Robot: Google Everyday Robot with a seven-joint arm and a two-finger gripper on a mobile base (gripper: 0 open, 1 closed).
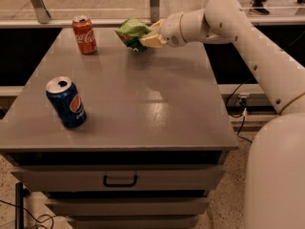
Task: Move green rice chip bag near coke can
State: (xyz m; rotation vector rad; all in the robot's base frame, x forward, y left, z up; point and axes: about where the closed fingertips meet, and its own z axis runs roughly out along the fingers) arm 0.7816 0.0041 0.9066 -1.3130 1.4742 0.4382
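Note:
The green rice chip bag (130, 31) is crinkled light green foil, held at the far middle of the grey table (143, 104). My gripper (147, 37) is shut on the bag's right side, reaching in from the right on the white arm. The bag hangs just above the tabletop. The coke can (84, 35), red with white script, stands upright at the far left, about a can's width left of the bag.
A blue Pepsi can (66, 102) stands at the near left of the table. The table has a drawer with a handle (119, 180) below its front edge. A railing and glass run behind the table. Cables lie on the floor at right.

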